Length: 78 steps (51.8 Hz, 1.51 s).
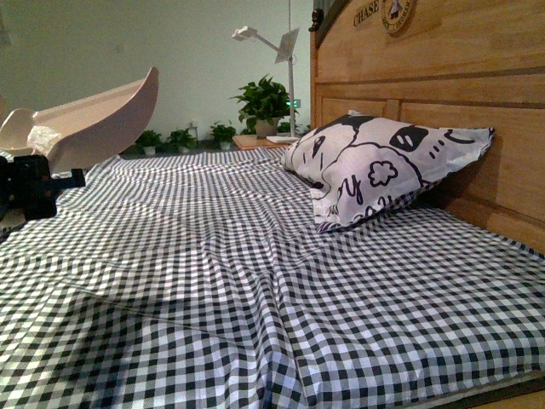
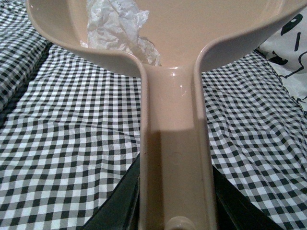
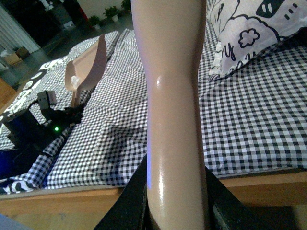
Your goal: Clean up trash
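Your left gripper is clamped on the scoop handle; dark jaws flank it on both sides in the left wrist view. The wad sits inside the bowl, against the wall on the handle side, touching the inner surface. From the fingers, the wad lies straight out along the handle's long axis, slightly off to one side. In the front view the scoop is held clear above the sheet, far left, bowl tilted up and toward the pillow's side.

Your right gripper grips a second beige handle; its head is out of frame, so you cannot confirm what tool it is. It stands off the bed's near edge, well apart from the left arm.

Judgement: pickup appears complete; no other trash shows on the sheet. Only the left arm carries the load. Keep the bowl's open lip higher than the handle during transfer, or the wad may slide out.
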Motion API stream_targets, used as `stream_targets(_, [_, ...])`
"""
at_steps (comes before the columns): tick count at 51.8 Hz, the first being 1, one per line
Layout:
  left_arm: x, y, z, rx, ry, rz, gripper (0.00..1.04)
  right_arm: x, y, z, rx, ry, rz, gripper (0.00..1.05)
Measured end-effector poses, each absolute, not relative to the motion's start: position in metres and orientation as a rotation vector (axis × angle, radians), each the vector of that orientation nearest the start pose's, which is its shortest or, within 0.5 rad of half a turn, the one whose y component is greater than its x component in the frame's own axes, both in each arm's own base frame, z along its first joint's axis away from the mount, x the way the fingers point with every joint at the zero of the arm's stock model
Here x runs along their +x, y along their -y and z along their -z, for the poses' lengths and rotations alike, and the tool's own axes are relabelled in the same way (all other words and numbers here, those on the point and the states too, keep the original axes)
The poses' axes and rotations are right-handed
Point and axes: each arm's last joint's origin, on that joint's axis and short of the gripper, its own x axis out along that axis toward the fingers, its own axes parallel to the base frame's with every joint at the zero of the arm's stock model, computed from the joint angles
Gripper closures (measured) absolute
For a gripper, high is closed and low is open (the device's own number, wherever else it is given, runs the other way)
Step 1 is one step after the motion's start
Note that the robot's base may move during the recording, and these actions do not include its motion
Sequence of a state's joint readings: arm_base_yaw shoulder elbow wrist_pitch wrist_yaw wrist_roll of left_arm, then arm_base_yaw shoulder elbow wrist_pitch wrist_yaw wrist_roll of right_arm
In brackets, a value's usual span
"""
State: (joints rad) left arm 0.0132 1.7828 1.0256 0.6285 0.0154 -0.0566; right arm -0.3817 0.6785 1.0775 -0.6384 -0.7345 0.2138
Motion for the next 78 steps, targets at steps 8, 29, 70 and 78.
stream_targets(8, [0.364, -0.002, -0.239, -0.010, -0.120, -0.006, 0.78, 0.100, 0.018, -0.401, 0.332, -0.233, -0.345, 0.85])
stream_targets(29, [0.319, 0.012, -0.260, 0.038, -0.096, -0.001, 0.78, 0.100, 0.016, -0.401, 0.338, -0.236, -0.356, 0.85])
stream_targets(70, [0.262, 0.018, -0.274, 0.041, -0.049, -0.054, 0.78, 0.099, 0.015, -0.398, 0.355, -0.235, -0.342, 0.85])
stream_targets(78, [0.255, 0.021, -0.276, 0.035, -0.056, -0.040, 0.78, 0.099, 0.015, -0.397, 0.354, -0.234, -0.341, 0.85])
